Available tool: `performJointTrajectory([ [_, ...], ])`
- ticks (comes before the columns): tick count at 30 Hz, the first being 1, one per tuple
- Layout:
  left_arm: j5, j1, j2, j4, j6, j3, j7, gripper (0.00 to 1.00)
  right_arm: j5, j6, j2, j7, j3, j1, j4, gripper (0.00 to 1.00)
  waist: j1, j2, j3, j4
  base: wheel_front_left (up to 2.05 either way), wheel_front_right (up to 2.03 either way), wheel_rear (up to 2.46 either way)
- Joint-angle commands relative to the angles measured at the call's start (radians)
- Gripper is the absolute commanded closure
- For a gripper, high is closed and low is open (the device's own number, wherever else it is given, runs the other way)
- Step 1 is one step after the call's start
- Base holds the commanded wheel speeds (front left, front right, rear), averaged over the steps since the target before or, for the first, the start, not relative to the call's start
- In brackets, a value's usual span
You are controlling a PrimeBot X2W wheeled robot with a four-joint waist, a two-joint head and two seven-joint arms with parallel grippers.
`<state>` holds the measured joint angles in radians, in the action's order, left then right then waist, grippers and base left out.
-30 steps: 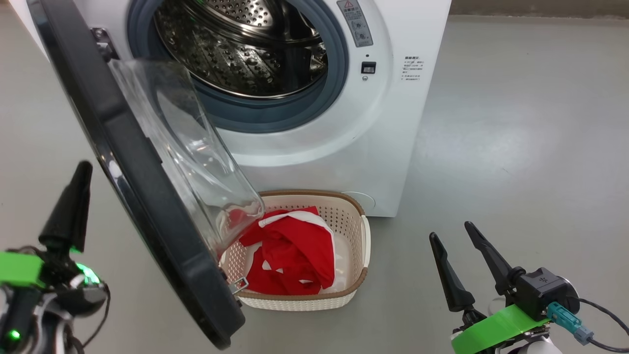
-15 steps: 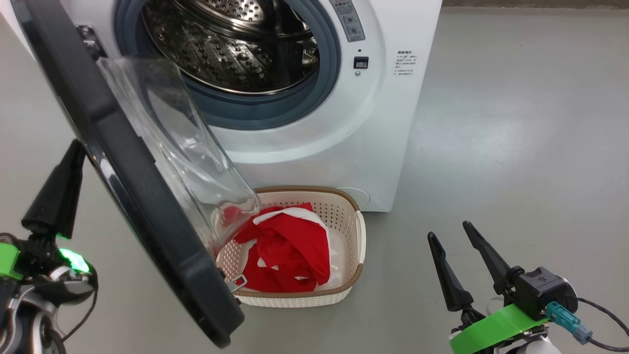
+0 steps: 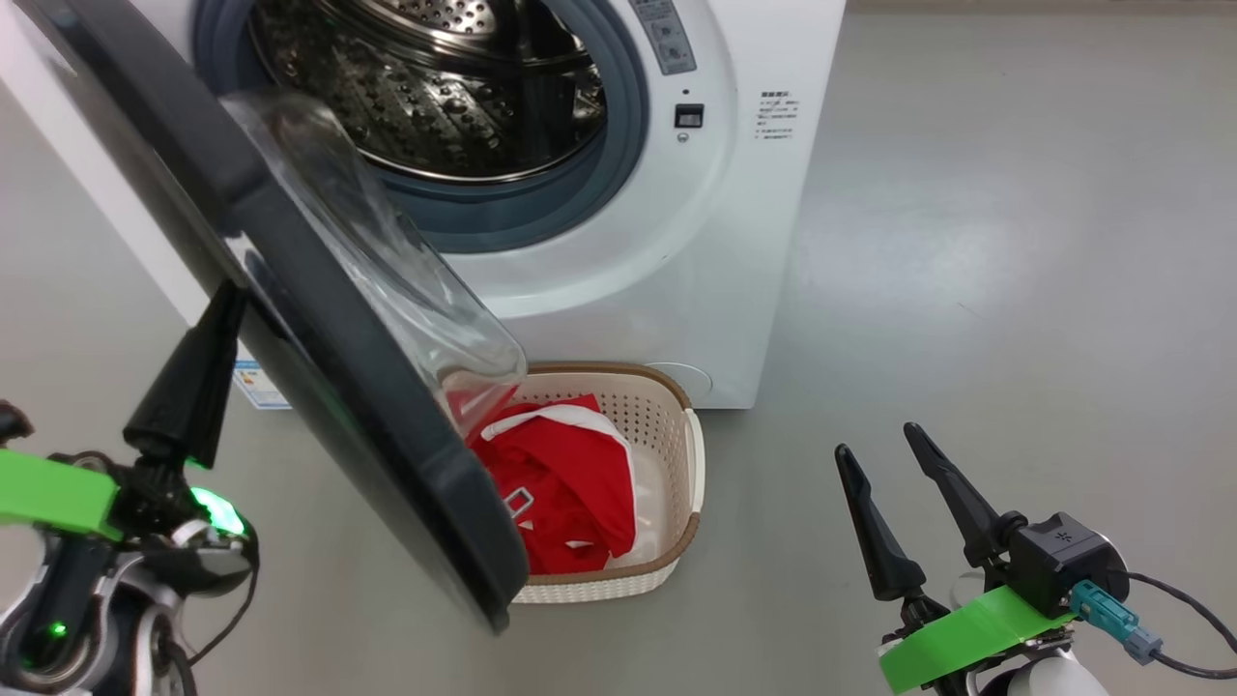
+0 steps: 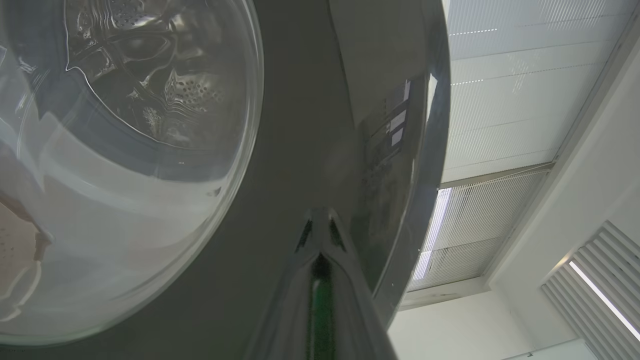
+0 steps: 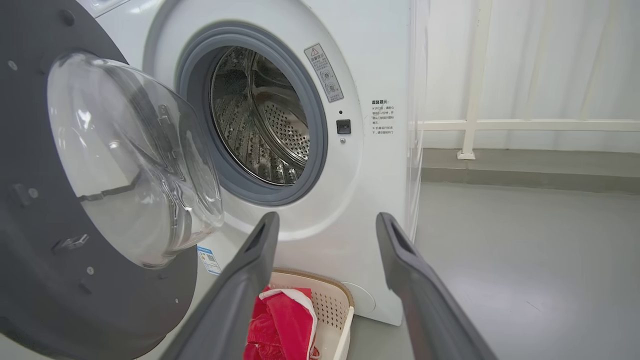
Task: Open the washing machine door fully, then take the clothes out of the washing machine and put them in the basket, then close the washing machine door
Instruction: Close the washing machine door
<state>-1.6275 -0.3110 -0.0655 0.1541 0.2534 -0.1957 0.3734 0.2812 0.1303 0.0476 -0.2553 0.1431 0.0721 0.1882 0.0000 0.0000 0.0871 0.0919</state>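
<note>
Head view: our left jaws are pressed together into one dark point, the tip up against the outer face of the washing machine door (image 3: 319,358), on its black rim. Beyond the door from those jaws stands the washing machine (image 3: 734,242), its steel drum (image 3: 435,106) exposed. Our right jaws are spread above the grey floor (image 3: 966,242), well apart from the machine. The basket (image 3: 647,416) sits on the floor between the two pairs of jaws, with the clothes (image 3: 570,483) inside, partly behind the door's lower edge.

Left wrist view: the jaws are closed tight, their tip at the door's (image 4: 300,125) glossy rim and seemingly touching it. The glass bowl (image 4: 125,200) bulges to their left.

Right wrist view: the jaws stand wide apart, the machine's (image 5: 370,165) white front between them. The door (image 5: 60,300) hangs swung out to their left. The basket (image 5: 332,305) and clothes (image 5: 280,320) lie low between them.
</note>
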Motion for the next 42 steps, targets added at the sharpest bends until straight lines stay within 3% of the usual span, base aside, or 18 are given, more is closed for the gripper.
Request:
performJointTrajectory([
  [1, 0.014, -0.048, -0.009, 0.018, -0.015, -0.007, -0.001, 1.0, 0.005, 0.0, 0.003, -0.006, 0.026, 0.039, -0.02, 0.0, 0.0, 0.0, -0.002, -0.011, 0.0, 0.0, 0.0],
  [27, -0.041, -0.249, 0.015, -0.271, -0.09, 0.118, -0.226, 1.0, 0.013, 0.0, 0.003, -0.006, 0.038, 0.038, -0.009, 0.0, 0.0, 0.0, 0.01, -0.148, 0.0, 0.0, 0.0],
  [42, -0.079, -0.394, 0.015, -0.427, -0.164, 0.104, -0.289, 1.0, 0.007, 0.0, 0.003, -0.006, 0.038, 0.056, -0.017, 0.0, 0.0, 0.0, 0.061, -0.234, 0.0, 0.0, 0.0],
])
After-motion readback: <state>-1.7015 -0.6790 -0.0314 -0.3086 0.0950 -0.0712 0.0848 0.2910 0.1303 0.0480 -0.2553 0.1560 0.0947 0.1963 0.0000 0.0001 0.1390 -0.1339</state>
